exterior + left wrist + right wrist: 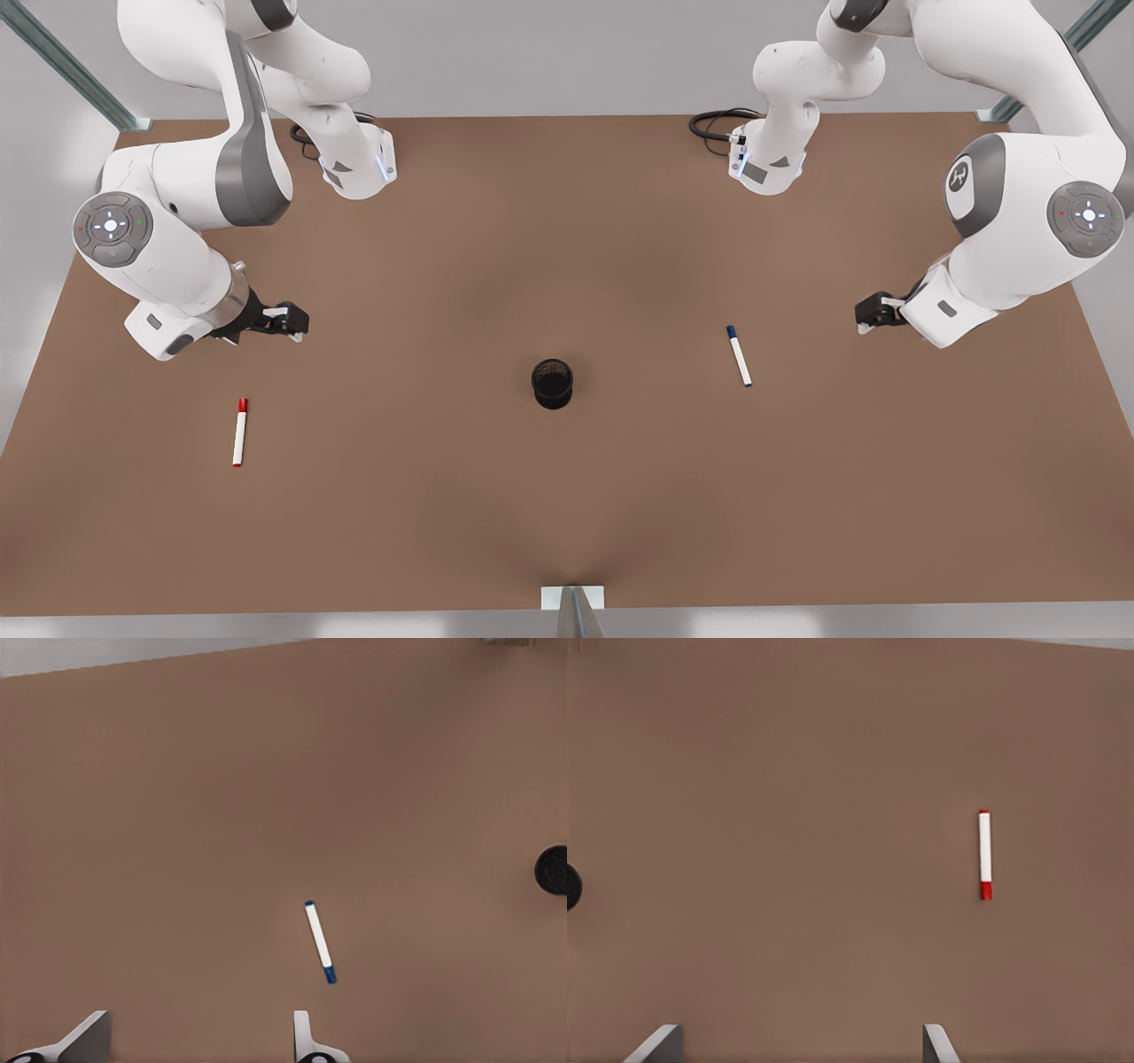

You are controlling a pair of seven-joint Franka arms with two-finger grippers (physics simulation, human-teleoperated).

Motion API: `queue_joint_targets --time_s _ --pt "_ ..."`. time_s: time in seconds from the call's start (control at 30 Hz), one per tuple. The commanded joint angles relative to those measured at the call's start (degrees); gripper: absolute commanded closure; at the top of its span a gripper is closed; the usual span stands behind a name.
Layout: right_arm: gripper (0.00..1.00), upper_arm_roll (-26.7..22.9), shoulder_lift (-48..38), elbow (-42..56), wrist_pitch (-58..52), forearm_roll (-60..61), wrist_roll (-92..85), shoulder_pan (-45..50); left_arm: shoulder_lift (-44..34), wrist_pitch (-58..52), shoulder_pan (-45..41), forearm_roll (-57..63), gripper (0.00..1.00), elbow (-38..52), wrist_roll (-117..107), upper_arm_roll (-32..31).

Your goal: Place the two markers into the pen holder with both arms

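**Across the brown tabletop: both arms poised, both markers ungrasped**

On the broad matte brown tabletop (567, 221), two large white jointed robot arms with grey joint sections stand at the far edge. The left gripper (872, 312), black and two-fingered, hangs at the front view's right with its fingers (89, 1036) spread and empty. The right gripper (285, 319), at the front view's left, is likewise released, holding nothing.

Near the table's centre sits the small black cylindrical mesh pen holder (552, 383), upright. The slim white marker with the dark blue cap (739, 355) lies flat to the holder's right in the front view, near the left gripper. The slim white marker with the red cap (239, 431) lies flat well to the holder's left, nearer than the right gripper.

Probable hazards: each marker is thin and round, so an off-centre pinch could roll it aside. The holder is light-looking and narrow; a tilted insertion might tip it or strike the rim. Simultaneous approaches risk the two arms colliding above the cup.
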Motion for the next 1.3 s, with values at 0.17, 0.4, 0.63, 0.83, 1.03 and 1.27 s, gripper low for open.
queue_joint_targets --time_s 0.17,0.4,0.63,0.83,1.03,1.27 --pt "0.0 -0.25 0.29 -0.08 1.53 0.12 2.48 0.0 4.68 7.71 -2.63 -0.63 0.0 -4.26 -19.07 -0.18" --pt "0.0 -0.43 9.33 -2.72 11.9 1.7 -0.67 -7.38 8.72 27.32 -3.95 -3.26 0.0 -18.68 -34.13 0.08" --pt "0.0 -0.51 28.06 2.11 27.45 1.61 -15.97 -17.23 9.16 44.81 -2.99 -4.84 0.0 -33.19 -35.18 0.08" --pt "0.0 -0.51 32.8 1.85 31.68 1.61 -20.19 -20.48 13.91 52.64 -6.15 -4.93 0.0 -36.53 -41.42 -0.09" --pt "0.0 -0.6 36.32 2.03 34.22 1.61 -25.11 -21.62 17.42 53.34 -6.42 -4.85 0.0 -34.6 -40.9 -0.27" --pt "0.1 -0.43 37.37 0.97 35.98 -0.06 -28.63 -22.85 18.83 51.67 -6.24 -4.85 0.0 -35.22 -30.27 -0.18"
